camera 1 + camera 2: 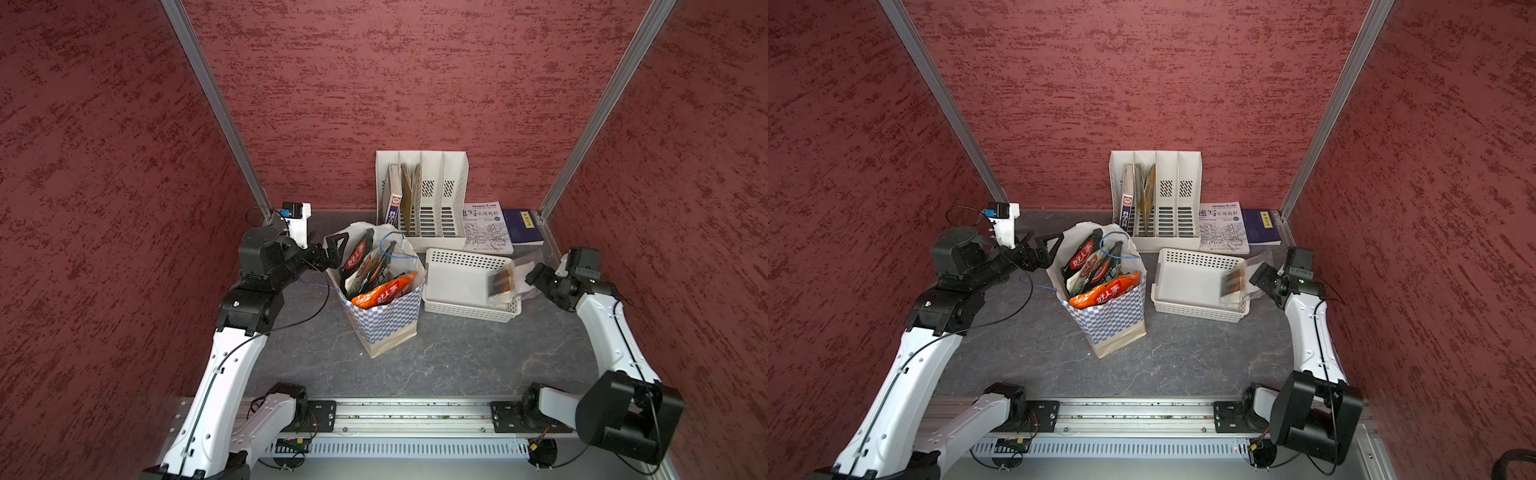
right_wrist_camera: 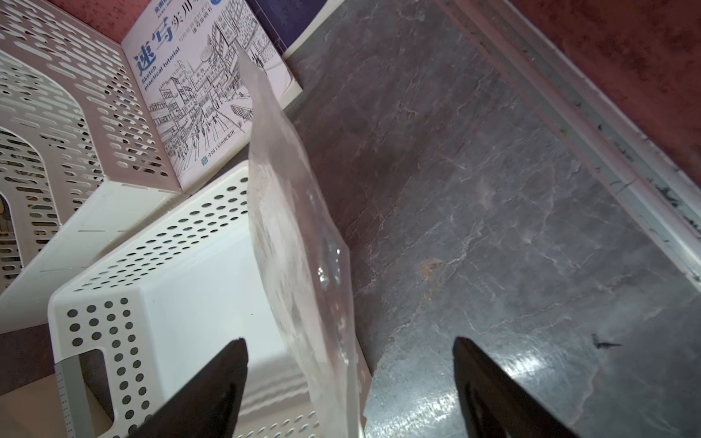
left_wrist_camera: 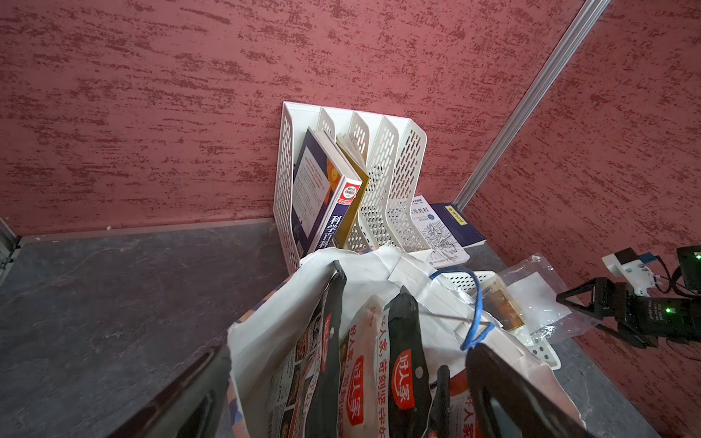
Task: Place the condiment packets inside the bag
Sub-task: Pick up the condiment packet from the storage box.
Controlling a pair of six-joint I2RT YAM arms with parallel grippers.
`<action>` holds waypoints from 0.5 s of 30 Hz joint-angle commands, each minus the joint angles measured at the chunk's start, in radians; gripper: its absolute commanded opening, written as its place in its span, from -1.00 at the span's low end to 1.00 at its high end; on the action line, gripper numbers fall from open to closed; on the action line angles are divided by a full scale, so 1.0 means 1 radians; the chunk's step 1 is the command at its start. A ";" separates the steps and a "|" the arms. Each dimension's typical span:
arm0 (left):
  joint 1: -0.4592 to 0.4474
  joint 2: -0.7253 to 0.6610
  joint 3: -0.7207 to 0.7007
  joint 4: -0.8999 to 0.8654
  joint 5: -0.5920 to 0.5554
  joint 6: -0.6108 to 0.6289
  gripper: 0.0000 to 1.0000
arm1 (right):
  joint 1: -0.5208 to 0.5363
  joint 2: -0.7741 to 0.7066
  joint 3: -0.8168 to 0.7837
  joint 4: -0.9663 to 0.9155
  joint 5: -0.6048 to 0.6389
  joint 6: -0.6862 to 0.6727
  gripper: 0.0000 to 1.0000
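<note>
mostly, packets (image 1: 374, 272) sit inside bag (image 1: 392, 322) (upright)

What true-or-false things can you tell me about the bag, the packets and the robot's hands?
1. The orange packet is inside the bag. True.
2. The bag has tipped over onto its side. False: it stands upright on the table.
3. Both hands are squeezed shut. False: the left hand and the right hand are both open.
4. Some books stand in the white file organizer. True.
5. The white basket sits on top of the bag. False: it rests on the table beside the bag.
</note>
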 commanded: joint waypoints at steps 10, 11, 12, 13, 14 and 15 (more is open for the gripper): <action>0.008 -0.011 -0.030 -0.108 -0.108 0.007 1.00 | -0.005 0.042 -0.069 0.274 -0.161 0.029 -0.86; 0.008 -0.008 -0.024 -0.121 -0.137 -0.001 1.00 | -0.004 0.021 -0.066 0.273 -0.163 0.019 -1.00; 0.010 -0.002 -0.019 -0.133 -0.174 -0.012 1.00 | -0.003 -0.002 -0.061 0.271 -0.174 0.012 -1.00; 0.012 0.003 -0.011 -0.148 -0.213 -0.022 1.00 | -0.004 -0.028 -0.054 0.264 -0.196 -0.004 -1.00; 0.014 0.007 -0.008 -0.162 -0.251 -0.030 1.00 | -0.001 -0.054 -0.042 0.254 -0.220 -0.016 -1.00; 0.014 0.011 -0.004 -0.172 -0.288 -0.038 0.99 | 0.001 -0.077 -0.027 0.237 -0.251 -0.025 -1.00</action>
